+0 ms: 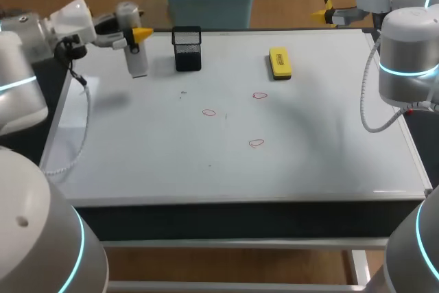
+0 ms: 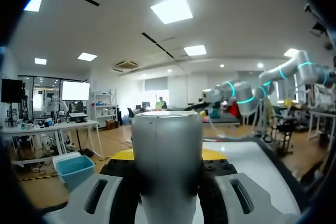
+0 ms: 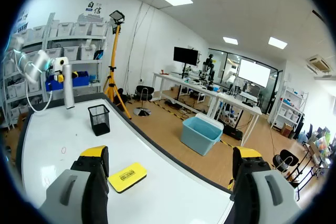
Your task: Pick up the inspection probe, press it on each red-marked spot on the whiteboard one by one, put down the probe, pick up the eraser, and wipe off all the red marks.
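Note:
The inspection probe (image 1: 135, 49), a silver-white cylinder, hangs upright above the whiteboard's (image 1: 315, 162) far left corner, with my left gripper (image 1: 137, 35) shut on it. In the left wrist view the probe (image 2: 168, 161) fills the space between the fingers of that gripper (image 2: 168, 156). Three red marks (image 1: 209, 112) (image 1: 260, 95) (image 1: 256, 143) lie mid-board. The yellow eraser (image 1: 279, 62) (image 3: 127, 176) lies flat at the far side, right of centre. My right gripper (image 3: 170, 153) stands wide open with nothing in it, raised beyond the far right corner (image 1: 330, 13).
A black mesh holder (image 1: 187, 48) (image 3: 99, 119) stands on the board just right of the probe. A few small dark specks dot the board near the marks. The board's near half holds nothing.

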